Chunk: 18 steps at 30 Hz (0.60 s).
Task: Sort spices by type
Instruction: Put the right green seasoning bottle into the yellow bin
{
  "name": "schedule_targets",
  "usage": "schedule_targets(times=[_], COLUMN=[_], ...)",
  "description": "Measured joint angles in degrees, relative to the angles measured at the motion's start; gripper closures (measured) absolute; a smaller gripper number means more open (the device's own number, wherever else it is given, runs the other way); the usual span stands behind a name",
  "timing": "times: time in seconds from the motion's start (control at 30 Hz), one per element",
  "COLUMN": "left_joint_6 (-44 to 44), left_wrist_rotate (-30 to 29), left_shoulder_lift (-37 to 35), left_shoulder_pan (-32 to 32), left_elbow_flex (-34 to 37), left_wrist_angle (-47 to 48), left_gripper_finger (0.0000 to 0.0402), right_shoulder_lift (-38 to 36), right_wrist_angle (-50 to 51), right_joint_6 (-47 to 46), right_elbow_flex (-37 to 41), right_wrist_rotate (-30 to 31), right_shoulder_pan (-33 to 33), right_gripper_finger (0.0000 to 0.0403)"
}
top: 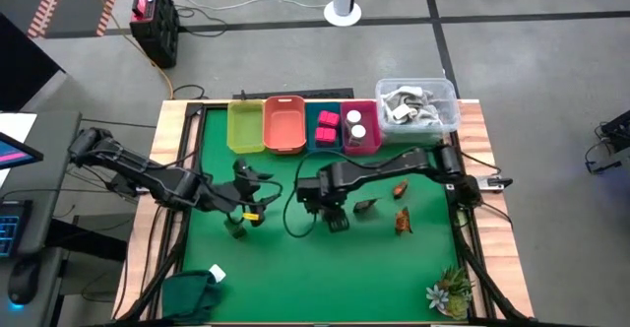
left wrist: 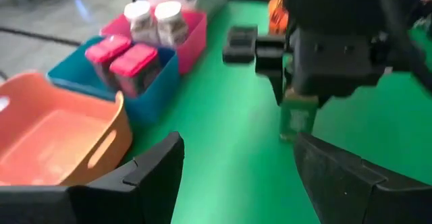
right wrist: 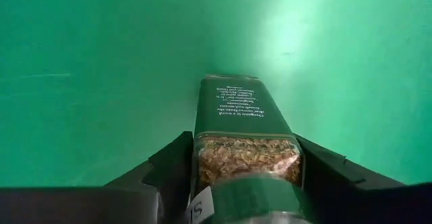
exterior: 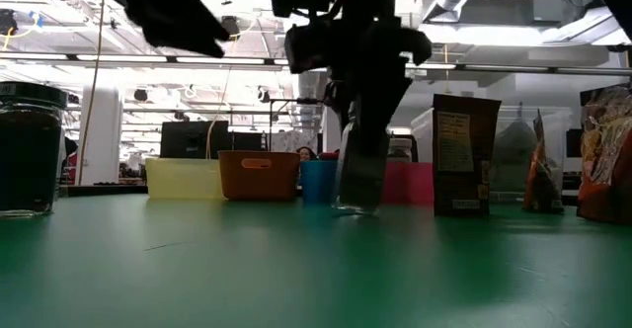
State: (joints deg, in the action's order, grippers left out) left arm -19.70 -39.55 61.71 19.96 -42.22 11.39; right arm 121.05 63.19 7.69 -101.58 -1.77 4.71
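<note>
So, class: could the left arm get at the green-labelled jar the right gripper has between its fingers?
Probably not: the right gripper is opening around the green-labelled jar. The open left gripper faces it with bare mat between.

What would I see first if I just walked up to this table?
Probably the right gripper in the middle of the green table, opening around a little green-labelled jar. Behind it sits a row of bright bins along the far edge, with pink boxes in the blue one.
</note>
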Motion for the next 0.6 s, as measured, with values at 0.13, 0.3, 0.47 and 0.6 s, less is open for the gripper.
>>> schedule_targets(times=[0.13,0.3,0.47,0.6], left_joint_6=[-2.4,-4.3,-4.4,-2.6], left_wrist_rotate=[-0.4,-0.6,-0.7,-0.9], left_shoulder_lift=[-0.5,-1.1,-0.6,1.5], left_shoulder_pan=[0.6,0.7,0.6,-0.5], left_elbow_flex=[0.0,0.0,0.0,0.0], left_wrist_angle=[3.7,4.4,4.0,0.9], left_gripper_finger=[0.0136,0.0136,0.0136,0.0136], right_shoulder_lift=[0.2,-1.5,-5.8,-11.2], right_wrist_angle=[-1.1,-3.5,-3.7,-4.4], right_joint_6=[1.5,1.4,1.4,1.4], right_elbow_flex=[-0.1,-0.1,-0.1,1.5], right_wrist_rotate=[2.6,3.4,3.5,5.9], right_shoulder_pan=[-0.7,-1.7,-1.9,-2.5], right_gripper_finger=[0.0126,0.0084,0.0055,0.0050])
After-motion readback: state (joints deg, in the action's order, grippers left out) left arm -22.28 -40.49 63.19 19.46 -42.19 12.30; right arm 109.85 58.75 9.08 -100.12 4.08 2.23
